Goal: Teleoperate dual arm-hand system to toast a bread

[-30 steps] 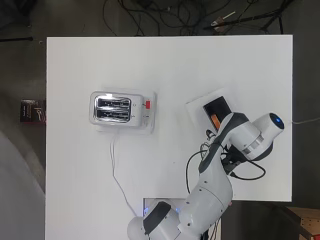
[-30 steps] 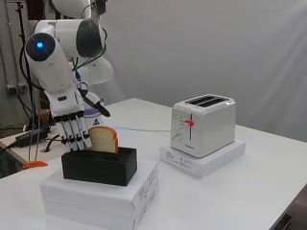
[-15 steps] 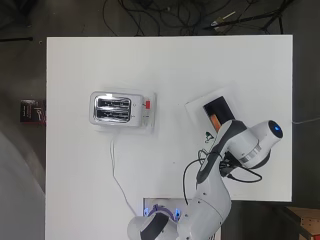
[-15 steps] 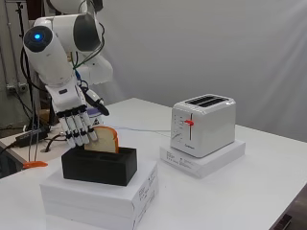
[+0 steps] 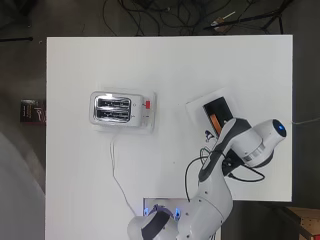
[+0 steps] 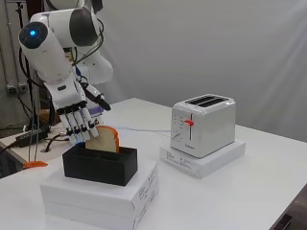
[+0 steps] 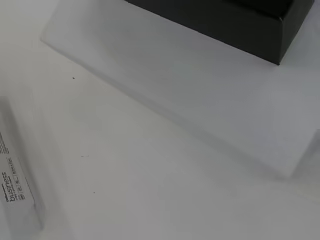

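A slice of bread [image 6: 104,139] with a brown crust stands on edge in a black holder [image 6: 98,166]. From overhead only its orange crust [image 5: 215,122] shows in the holder [image 5: 218,109]. My hand [image 6: 68,99] hangs over the holder's left end. Its fingers [image 6: 79,127] slant down beside the slice and the thumb sticks out sideways. Whether the fingertips touch the bread I cannot tell. The silver toaster [image 6: 204,124] [image 5: 111,108] stands apart to the right, its two slots empty and its red lever [image 6: 189,122] up.
The holder rests on a flat white box [image 6: 100,196] [image 7: 200,90], and the toaster on another white box [image 6: 204,160]. The toaster's thin cable [image 5: 114,167] runs down the table toward the arm's base. The wrist view shows the holder's corner [image 7: 230,20].
The arm has swung a little and the hand has edged closer to the slice, fingers still straight. The bread and the toaster have not moved.
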